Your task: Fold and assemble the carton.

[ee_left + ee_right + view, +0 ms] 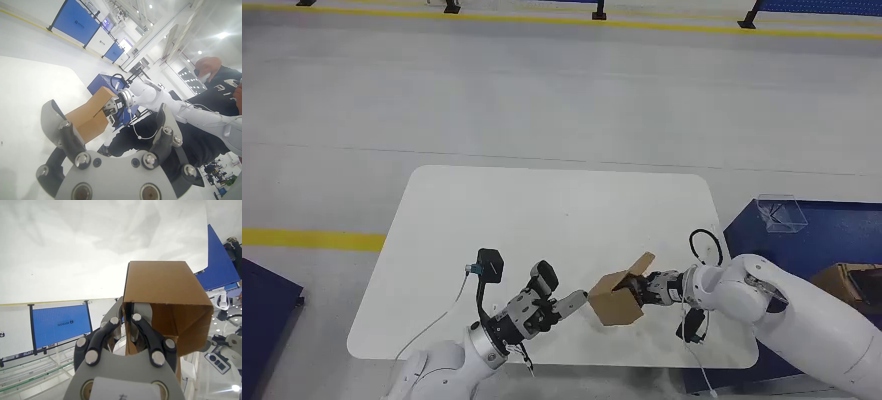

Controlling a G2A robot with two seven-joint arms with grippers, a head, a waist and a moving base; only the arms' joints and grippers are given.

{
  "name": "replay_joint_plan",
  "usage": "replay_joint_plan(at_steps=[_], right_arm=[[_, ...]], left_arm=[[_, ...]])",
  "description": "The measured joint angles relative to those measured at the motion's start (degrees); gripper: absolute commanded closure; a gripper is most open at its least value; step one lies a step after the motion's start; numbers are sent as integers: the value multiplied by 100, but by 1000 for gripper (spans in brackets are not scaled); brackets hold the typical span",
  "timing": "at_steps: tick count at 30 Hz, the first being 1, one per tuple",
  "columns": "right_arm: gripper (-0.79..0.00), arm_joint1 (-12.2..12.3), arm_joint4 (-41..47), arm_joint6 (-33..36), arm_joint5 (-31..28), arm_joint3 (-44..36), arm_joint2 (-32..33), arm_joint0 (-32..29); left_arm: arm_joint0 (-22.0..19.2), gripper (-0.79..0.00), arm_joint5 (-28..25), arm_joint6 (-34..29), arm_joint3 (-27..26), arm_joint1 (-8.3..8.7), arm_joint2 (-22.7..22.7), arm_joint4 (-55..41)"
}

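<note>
Currently the right gripper [126,321] is pinching a single wall of the carton [162,283], with one finger inside the open end and one outside. The left gripper [106,108] is waiting wide open just beside the carton's opposite side (touching or not, I cannot tell). Such a thin hold is risking a pivot or a creased panel if the left arm is pushing hard. A slip could be sending the carton over the near edge of the table [542,220]. Broad bare tabletop is lying beyond, toward the far edge.
</note>
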Motion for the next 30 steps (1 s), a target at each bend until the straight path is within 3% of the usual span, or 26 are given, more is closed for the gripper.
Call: replay_joint_plan(at_steps=[5, 8, 11, 14, 16, 18, 20, 23, 25, 28, 30], right_arm=[[-785, -37, 273, 141, 487, 56, 289, 32], [-785, 27, 363, 519, 1123, 60, 607, 2], [-785, 101, -213, 1489, 1807, 159, 997, -30], [-785, 97, -1786, 3201, 2475, 251, 1214, -217], [-785, 87, -2585, 4292, 2488, 339, 1225, -287], [-785, 87, -2764, 4797, 2439, 335, 1220, -276], [-785, 87, -2474, 4747, 2436, 331, 1219, -273], [-785, 69, -2120, 3958, 2423, 279, 1264, -265], [-785, 42, -2268, 3778, 2479, 242, 1281, -323], [-785, 9, -3470, 4354, 2538, 302, 1182, -443], [-785, -14, -4850, 4441, 2589, 303, 1090, -473]], left_arm=[[0, -785, 0, 0, 0, 0, 0, 0], [0, -785, 0, 0, 0, 0, 0, 0], [0, -785, 0, 0, 0, 0, 0, 0], [0, -785, 0, 0, 0, 0, 0, 0], [0, -785, 0, 0, 0, 0, 0, 0], [0, -785, 0, 0, 0, 0, 0, 0], [0, -785, 0, 0, 0, 0, 0, 0], [-4, -785, 73, -14, 72, 2, -13, 39], [-104, -785, 508, -152, 297, 8, 18, 403], [-302, -785, 1289, -417, 534, -5, 222, 1201], [-417, -785, 1714, -572, 727, -12, 394, 1779]])
